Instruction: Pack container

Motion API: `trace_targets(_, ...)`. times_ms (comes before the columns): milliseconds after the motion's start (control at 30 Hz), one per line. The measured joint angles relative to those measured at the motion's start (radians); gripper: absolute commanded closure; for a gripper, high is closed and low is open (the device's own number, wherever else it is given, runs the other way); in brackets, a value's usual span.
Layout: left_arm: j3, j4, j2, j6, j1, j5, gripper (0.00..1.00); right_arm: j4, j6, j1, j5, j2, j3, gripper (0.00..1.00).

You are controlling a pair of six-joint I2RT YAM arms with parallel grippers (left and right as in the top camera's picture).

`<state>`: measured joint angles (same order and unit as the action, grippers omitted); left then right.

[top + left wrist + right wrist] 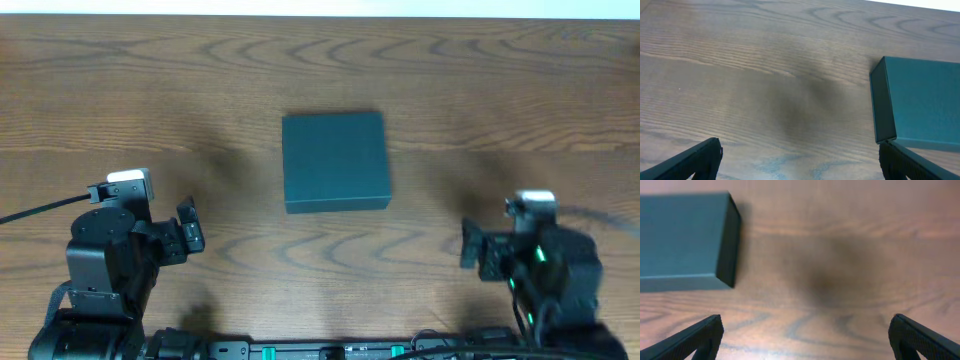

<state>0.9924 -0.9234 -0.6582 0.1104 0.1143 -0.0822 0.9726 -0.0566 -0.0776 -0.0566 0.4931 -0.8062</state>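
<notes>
The dark teal container [334, 160] sits closed at the middle of the wooden table, its lid down. It also shows at the right of the left wrist view [920, 102] and at the upper left of the right wrist view [685, 240]. My left gripper [800, 160] is open and empty, low at the table's front left [188, 235], apart from the box. My right gripper [806, 337] is open and empty at the front right [472, 250], also apart from the box.
The wooden table [150, 90] runs to a pale edge along the top of the overhead view. Cables and the arm bases lie along the front edge [330, 350].
</notes>
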Motion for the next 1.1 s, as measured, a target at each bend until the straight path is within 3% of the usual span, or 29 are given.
trace_targets(200, 0.0, 0.0, 0.0, 0.0, 0.0, 0.0, 0.01, -0.077, 0.056, 0.002, 0.005, -0.27, 0.088, 0.01)
trace_targets(433, 0.0, 0.0, 0.0, 0.0, 0.0, 0.0, 0.01, -0.388, 0.077, 0.0, 0.031, -0.446, 0.372, 0.01)
trace_targets(733, -0.001, 0.0, 0.0, 0.0, 0.0, 0.0, 0.01, -0.803, 0.105, -0.057, 0.034, -0.478, 0.657, 0.01)
trace_targets(1100, -0.001, -0.001, 0.0, 0.0, 0.0, 0.0, 0.01, -0.9, 0.119, -0.064, 0.021, -0.481, 0.795, 0.01)
